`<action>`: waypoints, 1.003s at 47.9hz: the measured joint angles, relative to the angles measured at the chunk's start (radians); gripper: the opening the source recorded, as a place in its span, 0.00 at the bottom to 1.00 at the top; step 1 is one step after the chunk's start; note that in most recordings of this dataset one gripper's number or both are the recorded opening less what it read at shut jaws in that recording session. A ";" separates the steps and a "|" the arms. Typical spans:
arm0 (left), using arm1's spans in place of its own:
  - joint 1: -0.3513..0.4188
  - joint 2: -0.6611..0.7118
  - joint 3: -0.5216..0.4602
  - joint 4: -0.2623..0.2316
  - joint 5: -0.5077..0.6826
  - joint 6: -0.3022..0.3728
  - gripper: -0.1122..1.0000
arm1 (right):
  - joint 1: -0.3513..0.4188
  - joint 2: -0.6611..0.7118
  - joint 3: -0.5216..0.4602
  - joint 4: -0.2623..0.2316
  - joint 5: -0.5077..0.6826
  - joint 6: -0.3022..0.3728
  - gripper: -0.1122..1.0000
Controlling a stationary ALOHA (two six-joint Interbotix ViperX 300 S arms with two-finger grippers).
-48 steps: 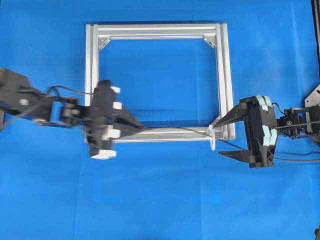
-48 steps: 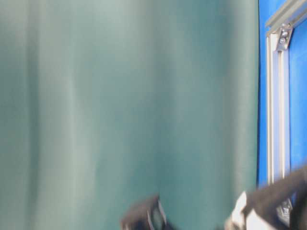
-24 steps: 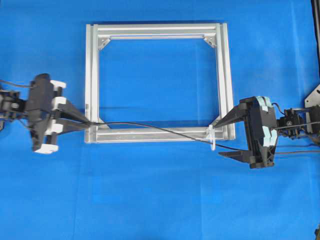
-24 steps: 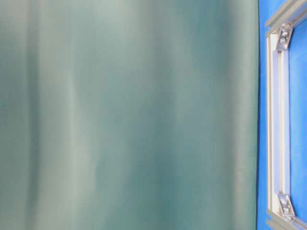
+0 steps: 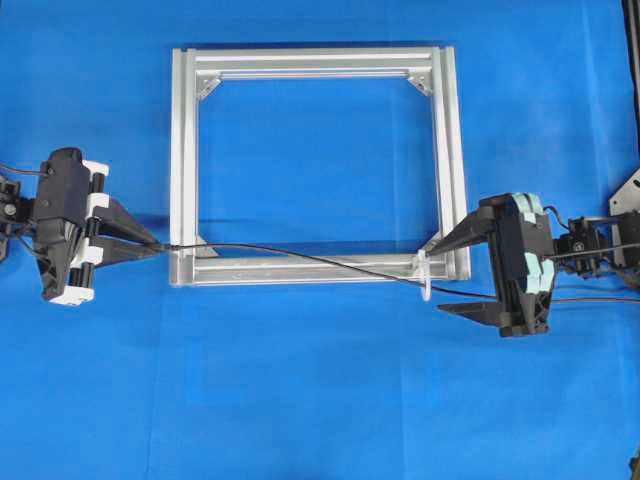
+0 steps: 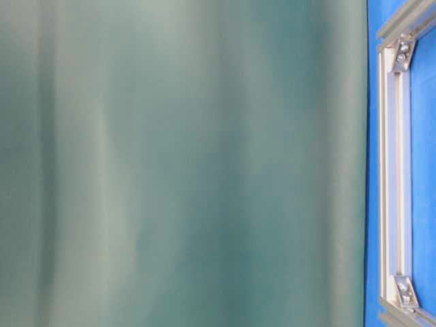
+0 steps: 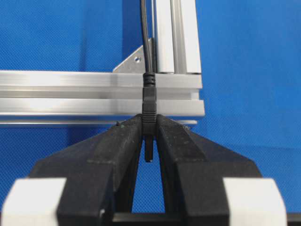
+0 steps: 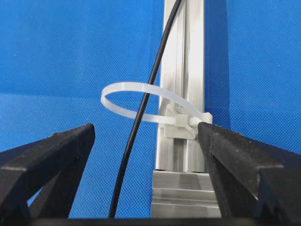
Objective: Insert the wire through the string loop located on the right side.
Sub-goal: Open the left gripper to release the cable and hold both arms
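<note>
The wire [image 5: 300, 257] is a thin black cable lying across the frame's lower bar. Its plug tip [image 7: 148, 110] is pinched in my left gripper [image 5: 152, 246], which is shut on it just left of the silver frame [image 5: 182, 150]. From there the wire runs right and passes through the whitish string loop [image 5: 425, 282] at the frame's lower right corner. In the right wrist view the wire [image 8: 141, 117] crosses inside the string loop [image 8: 120, 87]. My right gripper [image 5: 436, 276] stands open around that corner, fingers wide apart, holding nothing.
The square aluminium frame [image 7: 94, 94] lies flat on the blue table cover. The table-level view is mostly a blurred green curtain, with a strip of the frame [image 6: 395, 170] at its right edge. Black arm cables trail off to the far right.
My left gripper has moved left, from over the frame's lower left corner to outside it, drawing the plug and wire along. The right gripper has stayed still and open.
</note>
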 measured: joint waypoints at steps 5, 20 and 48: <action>0.000 0.002 0.000 0.000 0.003 -0.003 0.33 | 0.000 0.000 0.000 -0.002 0.000 0.000 0.93; 0.000 -0.002 0.000 -0.002 0.029 -0.012 0.87 | 0.000 0.000 0.000 -0.002 0.000 -0.002 0.93; 0.000 -0.184 -0.058 0.000 0.163 0.003 0.86 | -0.025 -0.232 -0.048 -0.002 0.195 -0.098 0.93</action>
